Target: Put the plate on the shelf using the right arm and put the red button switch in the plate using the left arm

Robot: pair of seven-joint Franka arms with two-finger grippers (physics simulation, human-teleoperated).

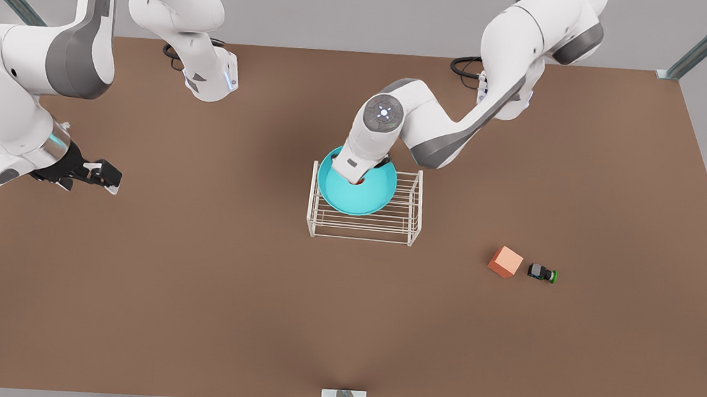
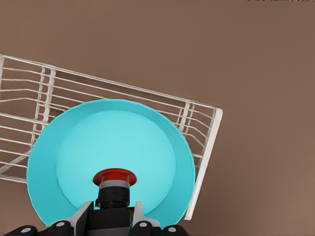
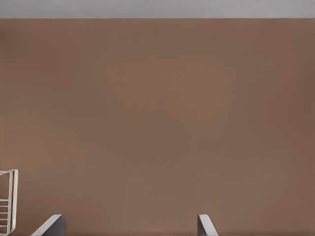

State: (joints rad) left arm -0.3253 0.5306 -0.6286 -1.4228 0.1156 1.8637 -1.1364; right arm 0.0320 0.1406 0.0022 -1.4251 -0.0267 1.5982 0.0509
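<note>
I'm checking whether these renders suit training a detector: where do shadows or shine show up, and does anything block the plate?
Front view: lighting is soft, with faint shadows on the table around the shelf; the left arm hides part of the plate. Left wrist view: the plate shows mild gloss without harsh glare; the left end effector and red button switch cover its near edge.

Soft even light (faint shadows), mild blur
</note>
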